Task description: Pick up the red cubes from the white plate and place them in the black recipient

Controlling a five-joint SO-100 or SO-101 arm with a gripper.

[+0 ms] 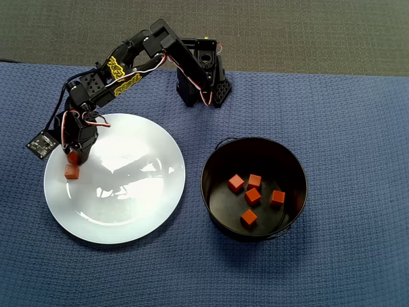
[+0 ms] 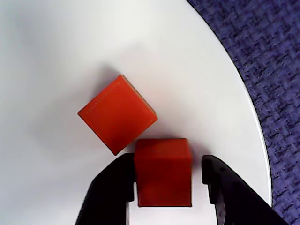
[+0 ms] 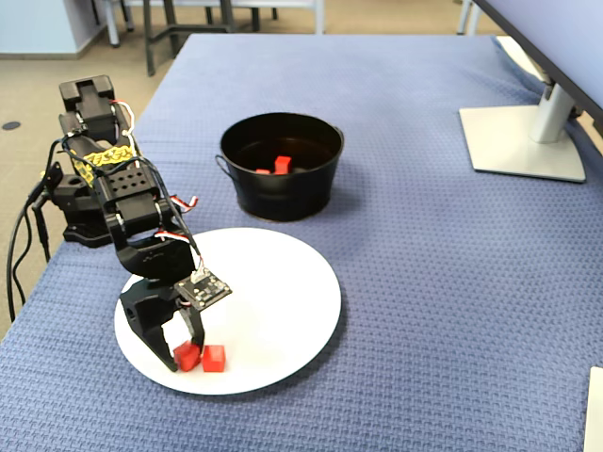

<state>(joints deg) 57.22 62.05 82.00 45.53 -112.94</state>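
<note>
One red cube (image 2: 163, 176) between the claw's (image 2: 166, 187) fingers.

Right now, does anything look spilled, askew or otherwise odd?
Nothing stands out. Five red cubes lie inside the black pot; two remain on the white plate, one between the gripper fingers, the other touching it. None lies on the blue cloth.

two cubes (image 3: 202, 357) on plate (image 1: 128, 211) (overhead: left) | five cubes (image 1: 253, 196) in pot (image 1: 217, 160)
</note>
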